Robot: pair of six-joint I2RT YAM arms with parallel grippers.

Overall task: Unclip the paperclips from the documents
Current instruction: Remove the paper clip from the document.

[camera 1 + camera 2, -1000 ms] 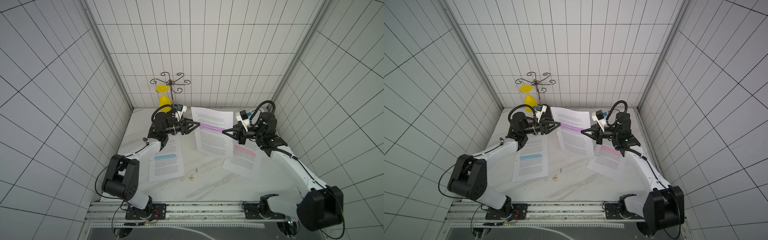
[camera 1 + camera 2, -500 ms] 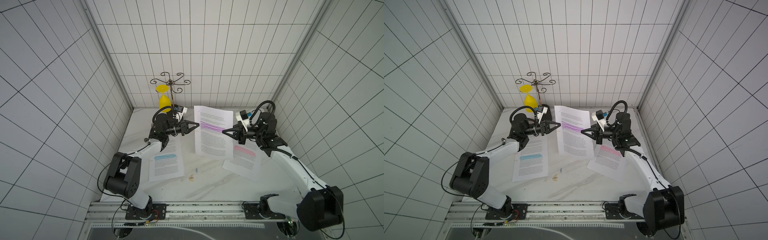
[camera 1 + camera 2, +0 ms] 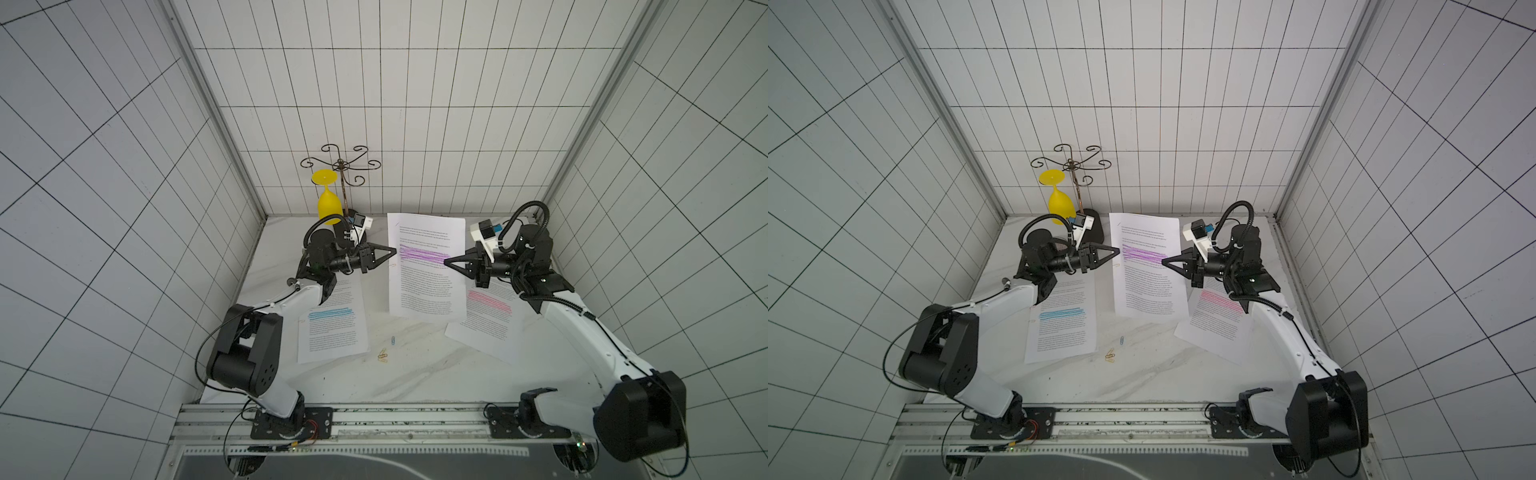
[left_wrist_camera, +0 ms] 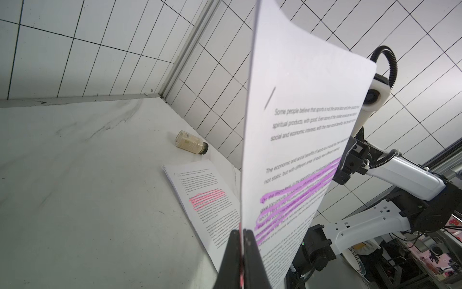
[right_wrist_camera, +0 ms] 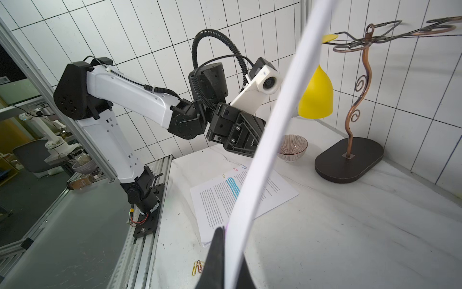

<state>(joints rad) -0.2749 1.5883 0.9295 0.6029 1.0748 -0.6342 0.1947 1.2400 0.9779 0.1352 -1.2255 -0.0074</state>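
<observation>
Paper comes first: the white printed document with the purple band is lifted up over the white marble table, between my two arms. My right gripper is pinched tight on one side edge and holds it up. My left gripper is squeezed tight on the other side edge. In the left wrist view a thin pink wire paperclip seems to sit between its jaws, though I can't be fully sure. So I think I am at the grab-the-clip step. Next I should pull the left arm slowly straight away from the sheet while the right one holds firm, so the paper does not rip. A small blue wire paperclip and gold wire paperclips lie loose on the table. The white document with the blue band and the white document with the pink band lie flat on either side.
</observation>
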